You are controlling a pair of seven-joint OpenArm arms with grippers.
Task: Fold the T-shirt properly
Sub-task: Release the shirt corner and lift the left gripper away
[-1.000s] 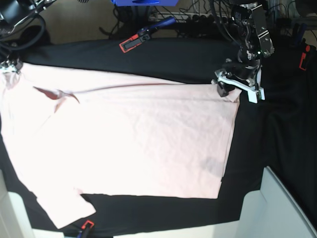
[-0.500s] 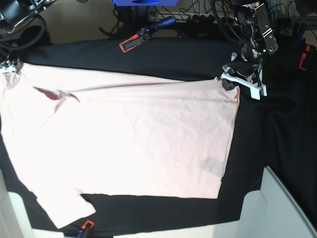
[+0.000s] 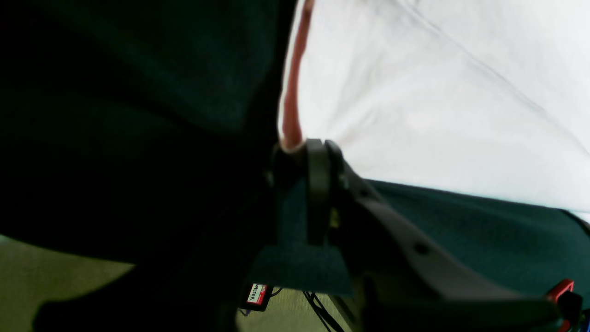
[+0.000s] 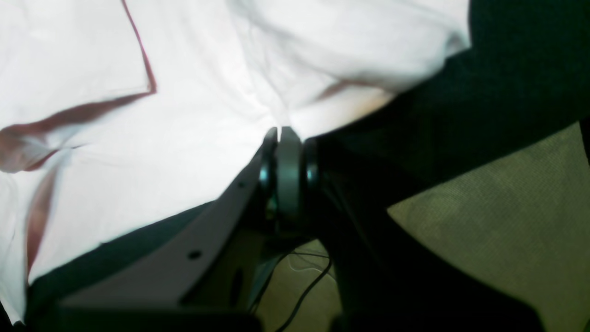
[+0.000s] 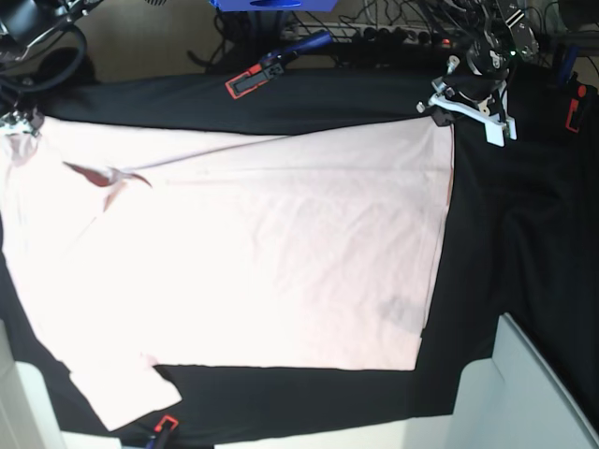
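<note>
Broadly, your T-shirt (image 5: 253,253) lies spread plain side up, pale pink and faintly creased, over the black table cloth (image 5: 524,234). Your left gripper (image 3: 306,147) is pinched shut on its far corner; your right gripper (image 4: 286,133) is clamped on its opposite edge. Red clamps (image 5: 245,84) pin the cloth; tan floor (image 4: 498,193) shows beyond.

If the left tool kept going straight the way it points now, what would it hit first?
The left tool is shut on the T-shirt corner, so the pink fabric is already at its tips; straight on, probably more shirt, though depth is unclear.
</note>
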